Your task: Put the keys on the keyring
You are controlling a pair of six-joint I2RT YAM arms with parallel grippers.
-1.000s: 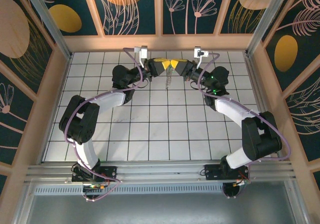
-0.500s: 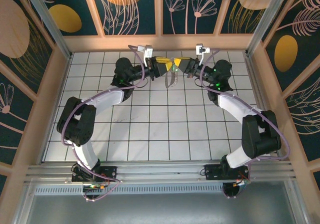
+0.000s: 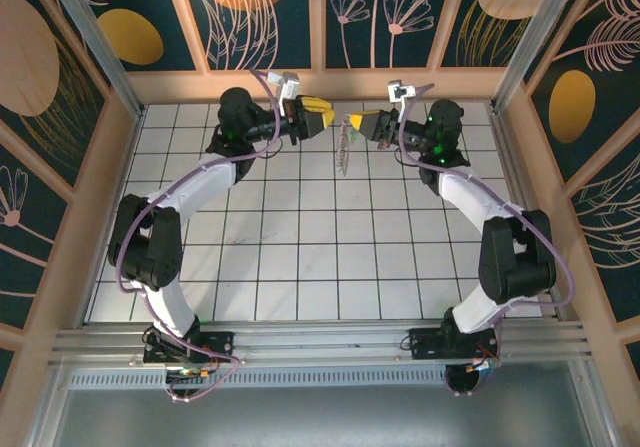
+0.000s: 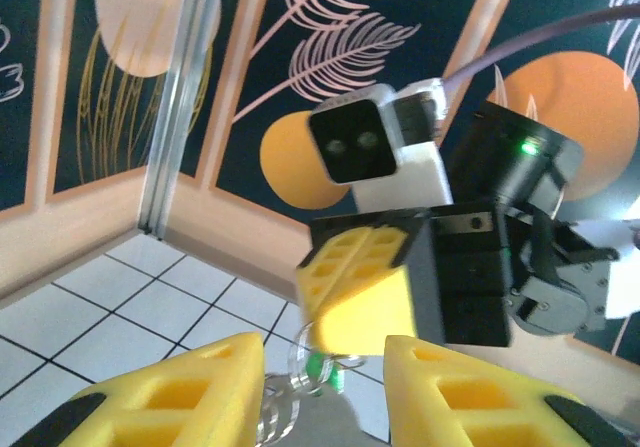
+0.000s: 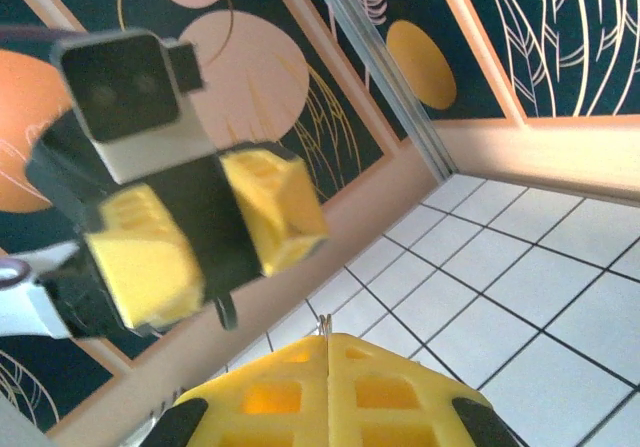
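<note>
The keyring [image 3: 344, 147] is gripped at its upper end by the right pincer [image 3: 353, 122], which is closed on it, above the far part of the counter [image 3: 300, 257]. From there it hangs down, so its long axis is judged nearly upright. The left pincer [image 3: 322, 112] is found partly open and nothing is held in it; the ring lies just ahead of its tips, not touched. A green key [image 4: 318, 367] is seen on the hanging cluster, in line between the left fingers [image 4: 180, 392]
</note>
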